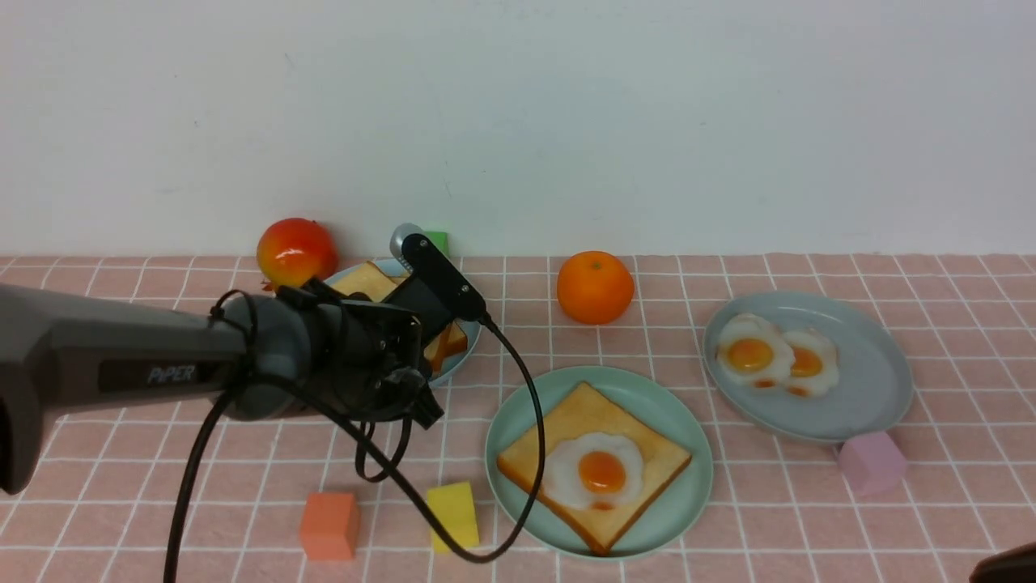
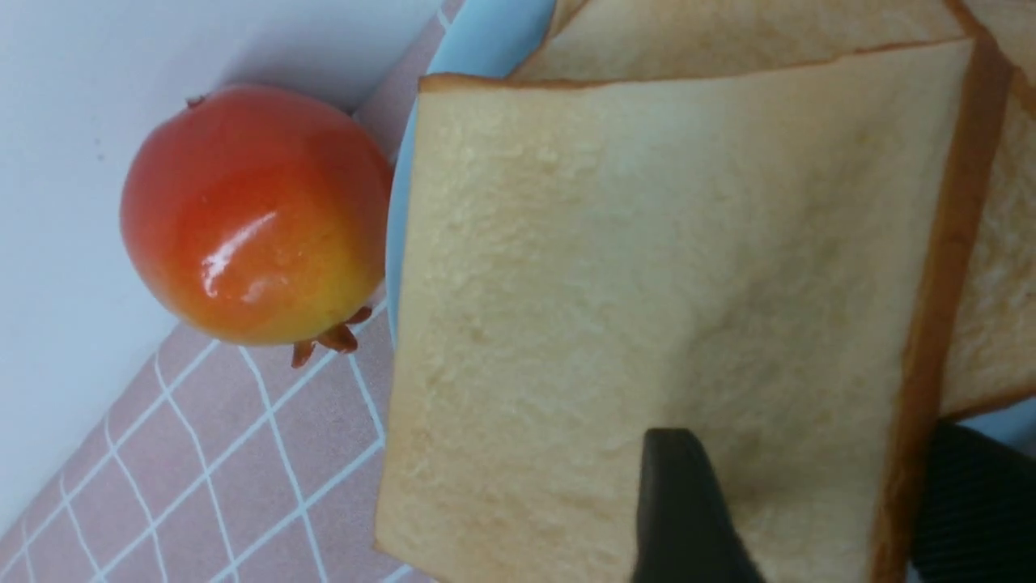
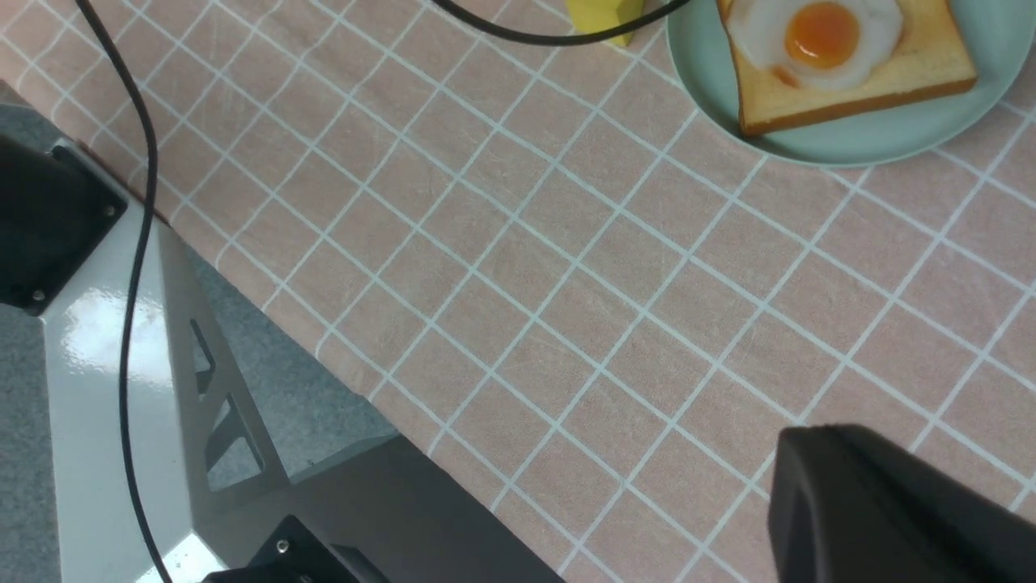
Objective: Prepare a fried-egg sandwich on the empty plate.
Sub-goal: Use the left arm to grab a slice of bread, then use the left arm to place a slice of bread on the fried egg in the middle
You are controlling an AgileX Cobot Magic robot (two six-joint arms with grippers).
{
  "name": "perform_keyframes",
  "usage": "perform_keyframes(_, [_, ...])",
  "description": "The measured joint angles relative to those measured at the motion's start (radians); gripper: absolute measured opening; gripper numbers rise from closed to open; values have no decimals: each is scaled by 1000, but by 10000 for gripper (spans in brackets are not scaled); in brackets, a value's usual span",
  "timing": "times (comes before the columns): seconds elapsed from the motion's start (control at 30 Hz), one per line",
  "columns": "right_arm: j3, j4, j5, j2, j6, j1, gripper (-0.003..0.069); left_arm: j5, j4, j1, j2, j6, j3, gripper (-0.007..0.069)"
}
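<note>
The mint-green empty plate (image 1: 684, 421) now carries one toast slice (image 1: 566, 421) with a fried egg (image 1: 599, 471) on top; the right wrist view shows the same egg (image 3: 817, 32) and plate (image 3: 850, 146). More toast (image 1: 364, 283) lies stacked on the pale-blue plate (image 1: 465, 356) at the back left. My left arm (image 1: 324, 356) reaches over it. The left gripper (image 2: 813, 453) is open and straddles the top slice (image 2: 631, 267), one finger over its face and the other past its crust. The right gripper (image 3: 809, 453) is shut and empty, high over the tablecloth near the front edge.
A grey-blue dish (image 1: 866, 380) at the right holds two fried eggs (image 1: 749, 354). An orange (image 1: 595, 286) and a red-yellow fruit (image 1: 296, 251) stand near the wall. Orange (image 1: 329, 526), yellow (image 1: 453, 516) and pink (image 1: 871, 461) blocks lie near the front. The left arm's cable (image 1: 526, 453) drapes across the mint-green plate.
</note>
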Motion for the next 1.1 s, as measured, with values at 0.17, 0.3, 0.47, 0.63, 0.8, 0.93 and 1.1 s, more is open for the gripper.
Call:
perform_keyframes(0.17, [0,5,0,0,0,0,11,0,2,0,0,-11,0,277])
perform_keyframes(0.3, [0,6,0,0,0,0,13,4,7,0,0,-12,0,159])
perform_keyframes(0.47, [0,15,0,0,0,0,15,27,7,0,0,-12,0,107])
perform_keyframes(0.63, [0,15,0,0,0,0,15,29,-13,0,-7,-12,0,107])
perform_keyframes(0.8, [0,15,0,0,0,0,17,28,-41,0,-44,-13,0,107])
perform_keyframes(0.93, [0,15,0,0,0,0,18,28,-47,0,-97,-13,0,107])
perform_keyframes(1.1, [0,15,0,0,0,0,18,32,-57,0,-139,-13,0,107])
